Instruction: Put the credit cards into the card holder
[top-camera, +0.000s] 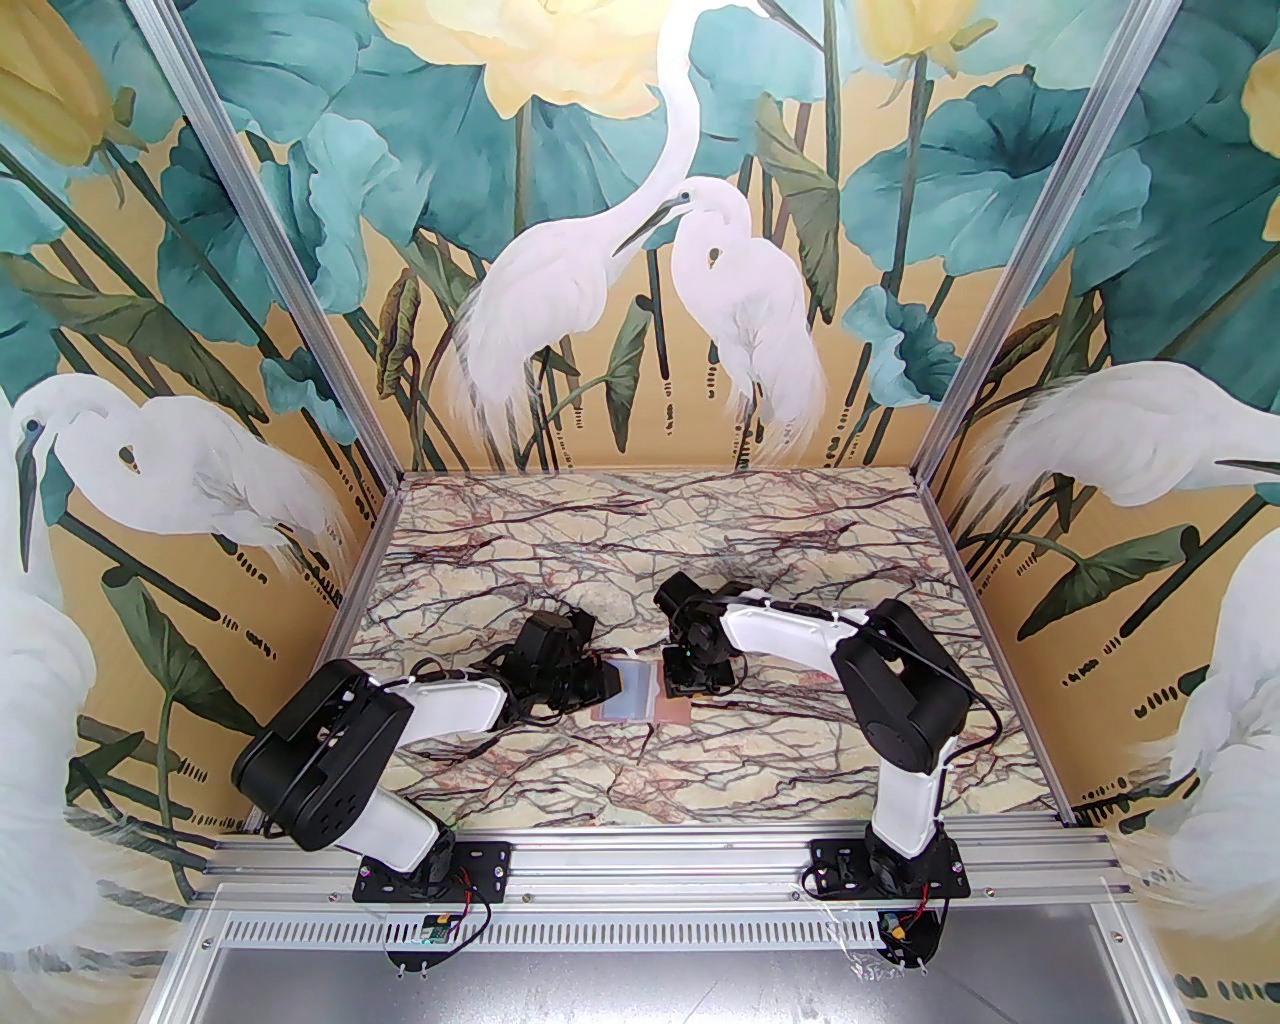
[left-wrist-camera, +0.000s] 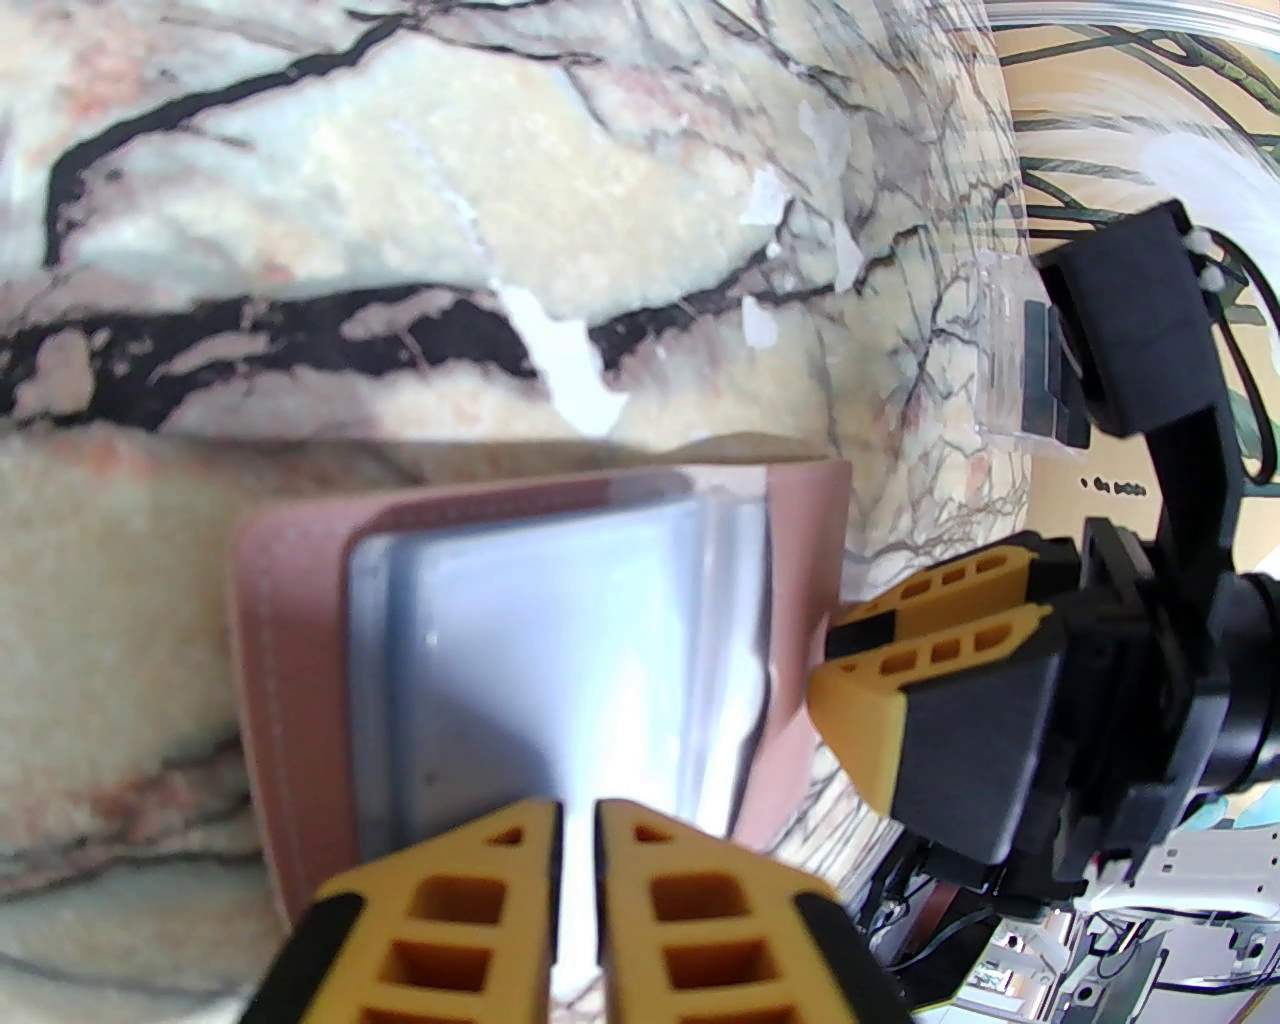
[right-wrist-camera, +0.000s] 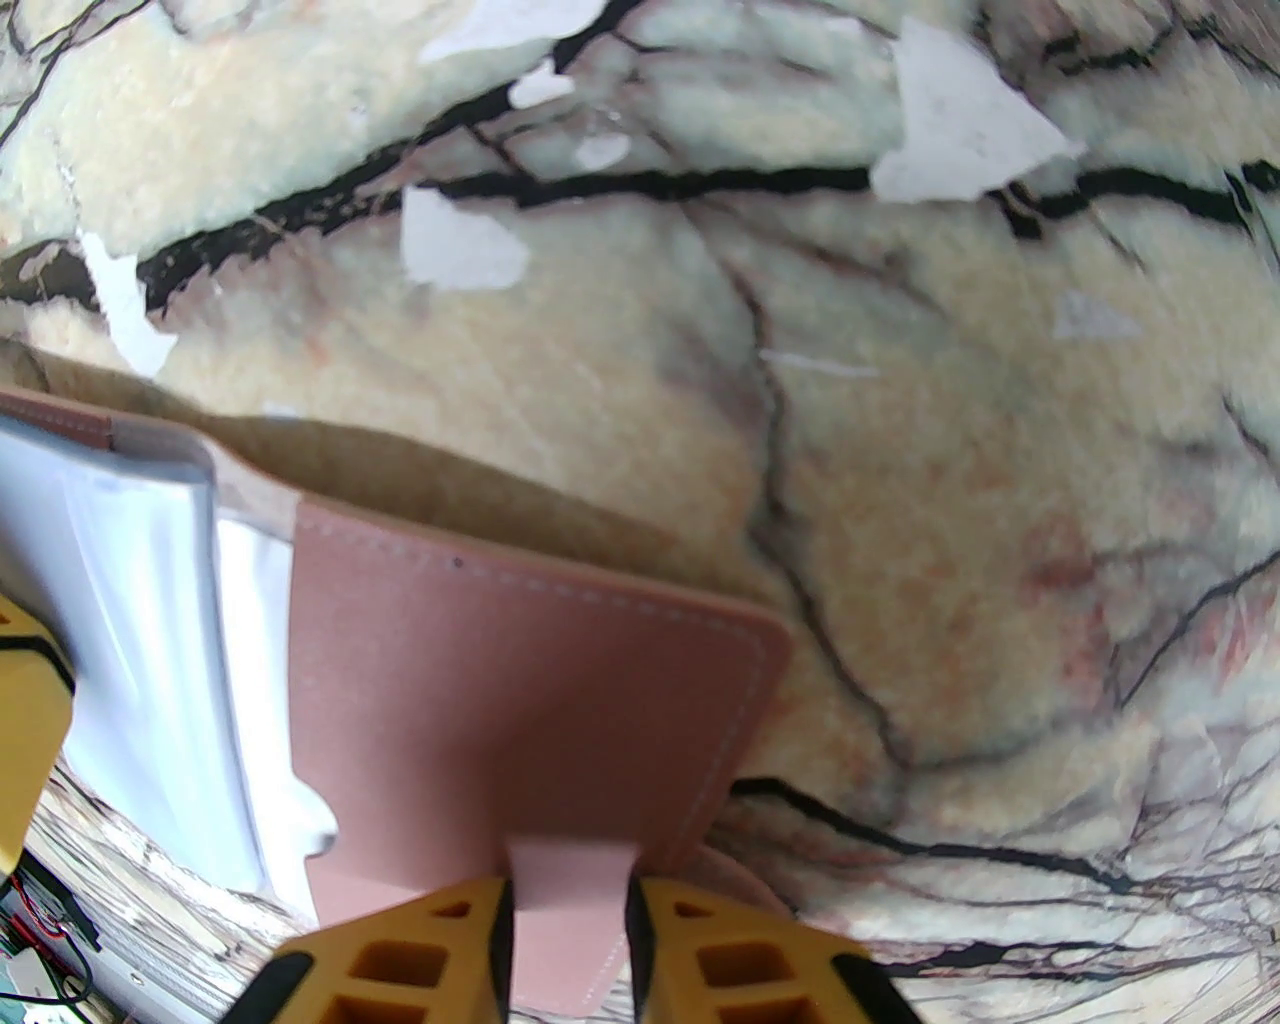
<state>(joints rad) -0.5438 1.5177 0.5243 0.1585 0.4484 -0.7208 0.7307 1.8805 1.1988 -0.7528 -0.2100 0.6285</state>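
Note:
The dusty-pink card holder lies open on the marble table between both arms, its pale grey-blue sleeves facing up. My left gripper comes in from the holder's left side. Its fingers are nearly together at the holder's pale sleeves. In the top view this gripper sits at the holder's left edge. My right gripper is slightly open at the edge of the holder's right pink flap. It appears again in the top view and the left wrist view.
The marble-patterned table has white chipped patches in its film. A see-through flat piece lies beyond the right gripper; I cannot tell what it is. Painted walls enclose the table, with an aluminium rail along the near edge.

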